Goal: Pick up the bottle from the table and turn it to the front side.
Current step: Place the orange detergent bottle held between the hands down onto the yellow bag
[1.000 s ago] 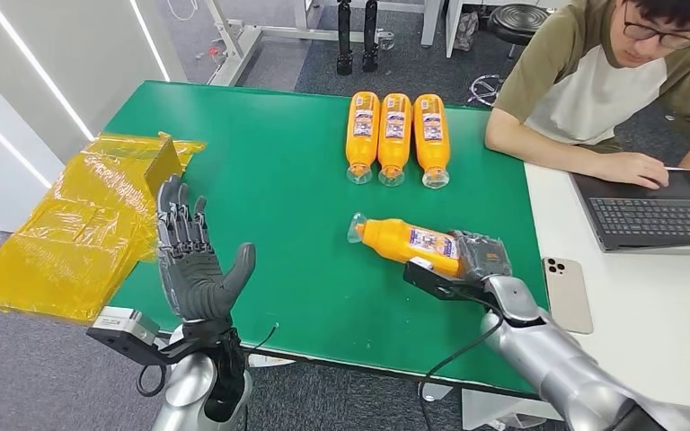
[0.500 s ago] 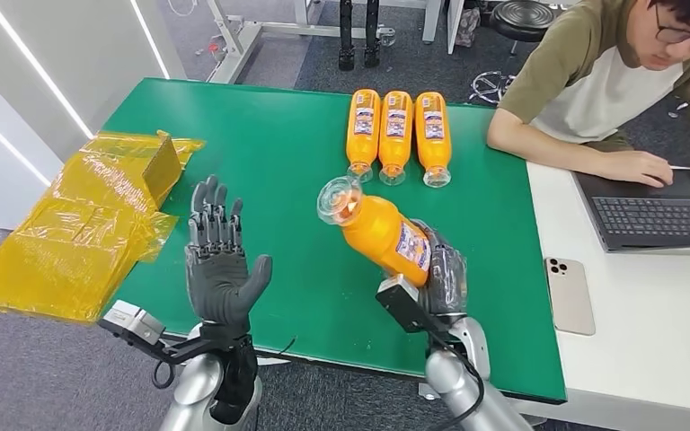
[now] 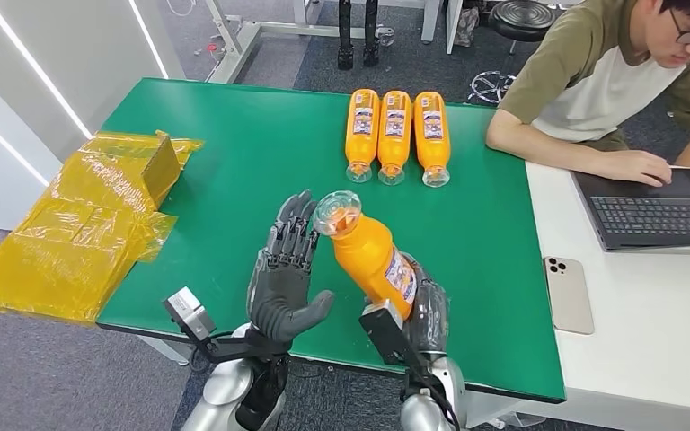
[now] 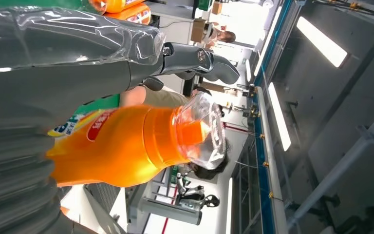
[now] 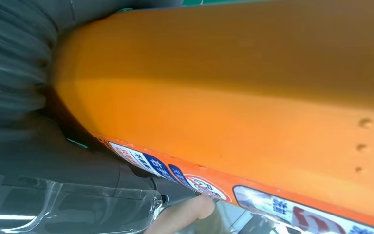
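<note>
Orange bottle (image 3: 370,256) — tilted, cap up

Probably robotics lab: green test table (image 3: 234,153), metal rig frames (image 3: 252,40), person (image 3: 611,81) at laptop (image 3: 656,211).

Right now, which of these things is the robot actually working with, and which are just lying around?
Part of the job:
- orange bottle, lifted off the table
- right hand, holding it
- left hand, open beside its neck

Just lying about:
- three bottles in a row
- yellow plastic bags
- phone
- laptop
</note>
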